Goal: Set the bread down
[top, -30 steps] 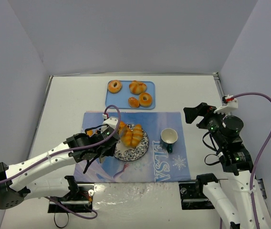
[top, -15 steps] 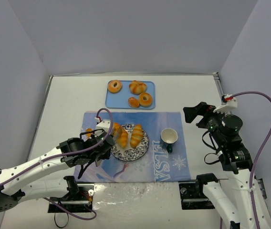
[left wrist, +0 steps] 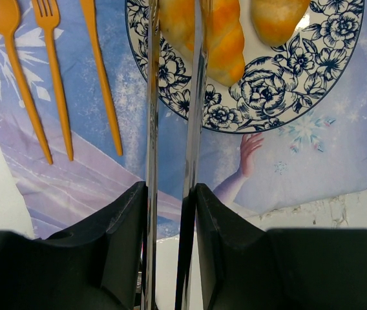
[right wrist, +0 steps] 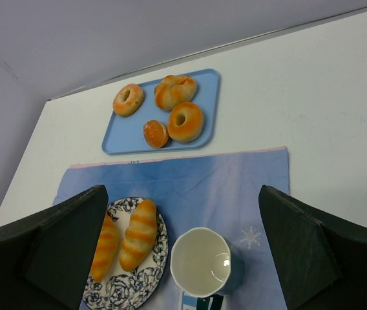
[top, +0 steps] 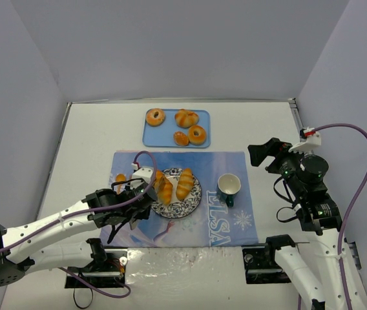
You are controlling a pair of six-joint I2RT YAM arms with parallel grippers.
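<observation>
Two ridged golden rolls, the bread, lie side by side on a blue-flowered plate (top: 193, 197): the left roll (top: 165, 188) (left wrist: 219, 39) (right wrist: 104, 248) and the right roll (top: 184, 183) (left wrist: 277, 19) (right wrist: 138, 234). My left gripper (top: 142, 192) (left wrist: 170, 187) is shut on metal tongs (left wrist: 151, 116). Their two blades reach over the plate rim (left wrist: 261, 97) to the left roll. The blade tips are cut off at the top of the left wrist view, so I cannot tell whether they pinch it. My right gripper (top: 264, 155) (right wrist: 182, 188) hangs open high at the right, holding nothing.
A white cup (top: 229, 186) (right wrist: 203, 261) stands right of the plate on the blue printed placemat (top: 229, 219). An orange spoon (left wrist: 15, 77), fork (left wrist: 54, 77) and knife (left wrist: 103, 84) lie left of the plate. At the back, a blue tray (top: 154, 137) (right wrist: 122, 139) holds doughnuts and buns.
A second ago the left roll was pressed against the right one; now the two lie apart. My left arm has drawn back toward the near left. The right arm has not moved.
</observation>
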